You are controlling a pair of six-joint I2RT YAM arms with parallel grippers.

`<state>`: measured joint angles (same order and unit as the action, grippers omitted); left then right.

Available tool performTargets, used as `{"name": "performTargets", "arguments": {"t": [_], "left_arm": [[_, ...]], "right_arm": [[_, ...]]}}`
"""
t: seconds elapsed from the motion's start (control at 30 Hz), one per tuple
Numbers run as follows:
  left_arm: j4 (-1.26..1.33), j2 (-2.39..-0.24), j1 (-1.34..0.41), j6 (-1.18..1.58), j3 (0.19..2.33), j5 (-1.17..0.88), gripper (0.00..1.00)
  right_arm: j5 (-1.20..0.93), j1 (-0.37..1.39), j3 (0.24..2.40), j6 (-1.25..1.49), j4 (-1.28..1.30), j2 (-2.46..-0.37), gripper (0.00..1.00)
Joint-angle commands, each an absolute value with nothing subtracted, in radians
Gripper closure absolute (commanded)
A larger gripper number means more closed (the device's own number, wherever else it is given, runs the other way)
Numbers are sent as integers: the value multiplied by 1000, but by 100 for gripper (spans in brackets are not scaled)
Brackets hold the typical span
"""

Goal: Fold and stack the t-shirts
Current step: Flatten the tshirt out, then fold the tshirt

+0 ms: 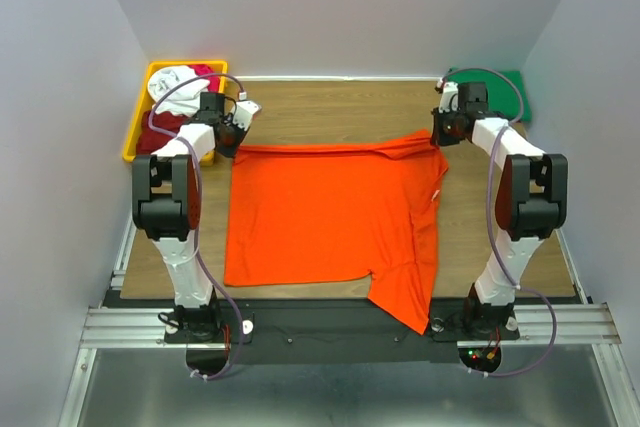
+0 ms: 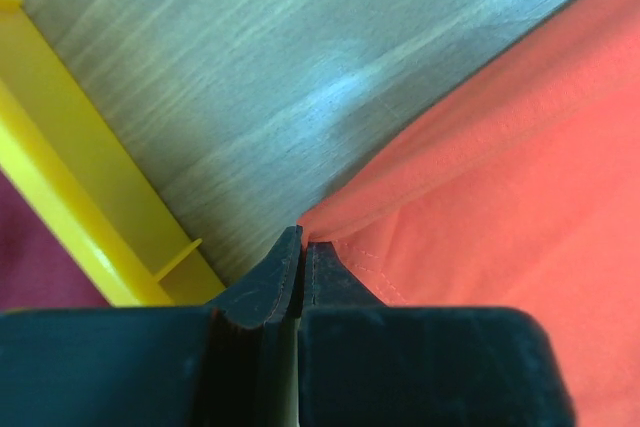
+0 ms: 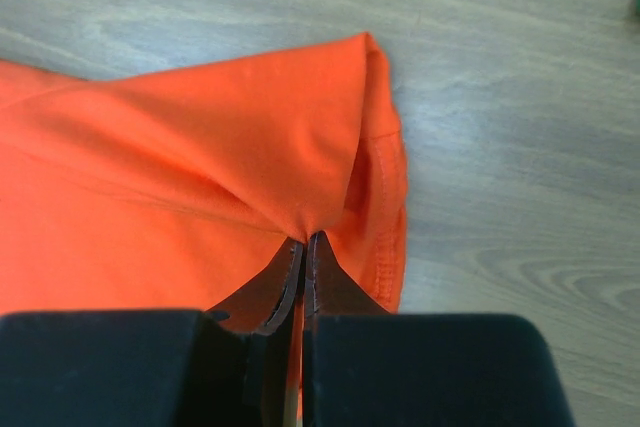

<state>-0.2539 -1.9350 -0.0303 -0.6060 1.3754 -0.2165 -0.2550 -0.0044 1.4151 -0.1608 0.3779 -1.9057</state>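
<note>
A bright orange t-shirt [image 1: 330, 212] lies spread over the wooden table, one sleeve hanging past the near edge. My left gripper [image 1: 228, 139] is shut on its far left corner [image 2: 330, 222]. At the far right corner, my right gripper [image 1: 445, 132] is shut on a bunched fold of the same orange cloth [image 3: 300, 167]. A dark green t-shirt [image 1: 510, 95] lies folded at the table's far right corner. White [image 1: 172, 82] and dark red [image 1: 170, 125] t-shirts lie in the yellow bin.
The yellow plastic bin [image 1: 136, 122] stands at the far left, its rim [image 2: 90, 227] close beside my left gripper. Grey walls enclose the table on three sides. Bare wood [image 1: 340, 107] shows beyond the orange shirt.
</note>
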Motion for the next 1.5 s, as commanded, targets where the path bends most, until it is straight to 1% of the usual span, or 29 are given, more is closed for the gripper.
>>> {"name": "performTargets", "arguments": {"t": [0.0,0.17,0.2,0.23,0.27,0.3,0.33,0.37,0.4,0.5,0.53,0.63,0.7,0.73,0.77,0.8,0.93,1.0,1.13,1.23,1.27,1.37,1.47], "left_arm": [[-268,-1937,-20,-611,1439,-215,100],[-255,-1974,-20,-566,1517,-218,100],[-256,-2002,-20,-546,1557,-216,100],[-256,-2019,-20,-539,1580,-215,97],[-262,-2037,-20,-528,1603,-210,81],[-270,-2071,-18,-517,1652,-210,71],[-279,-2083,-17,-508,1673,-215,63],[-297,-2098,-17,-497,1705,-227,48],[-304,-2098,-15,-495,1713,-235,47],[-302,-2050,-8,-486,1704,-248,47],[-302,-2027,-8,-482,1692,-256,46],[-308,-1901,-8,-495,1586,-299,47],[-322,-1798,-8,-524,1481,-336,47],[-343,-1767,-8,-531,1447,-345,47],[-353,-1740,-8,-537,1416,-360,47],[-366,-1694,-8,-548,1355,-370,47],[-388,-1591,-9,-563,1195,-385,47],[-388,-1560,-17,-563,1140,-376,47],[-376,-1500,-34,-558,1011,-368,47],[-348,-1485,-51,-551,944,-347,47],[-327,-1483,-61,-546,928,-325,47],[-298,-1485,-74,-540,887,-295,47],[-278,-1500,-83,-541,859,-250,47]], "right_arm": [[-215,-2,1514,-158,364,-1928,99],[-219,-2,1690,-112,362,-2019,99],[-215,-2,1718,-95,362,-2070,99],[-216,-2,1756,-84,364,-2095,98],[-213,-2,1816,-65,367,-2127,81],[-210,-2,1844,-60,371,-2167,68],[-204,-2,1865,-57,376,-2168,52],[-190,-2,1900,-52,383,-2190,29],[-186,-2,1914,-57,387,-2194,27],[-157,-2,1937,-95,411,-2157,27],[-156,-2,1928,-112,441,-2116,27],[-227,-2,1863,-204,517,-2021,30],[-283,32,1771,-268,635,-1918,34],[-296,46,1700,-297,681,-1883,37],[-276,64,1645,-323,752,-1850,38],[-264,113,1593,-353,776,-1774,39],[-157,270,1353,-359,825,-1631,39],[-117,334,1284,-324,837,-1609,39],[-94,388,1227,-292,845,-1597,42],[-91,428,1195,-264,844,-1624,43],[-57,448,1190,-259,844,-1647,44],[-12,456,1171,-239,833,-1669,47],[79,456,1155,-233,827,-1671,49]]}}
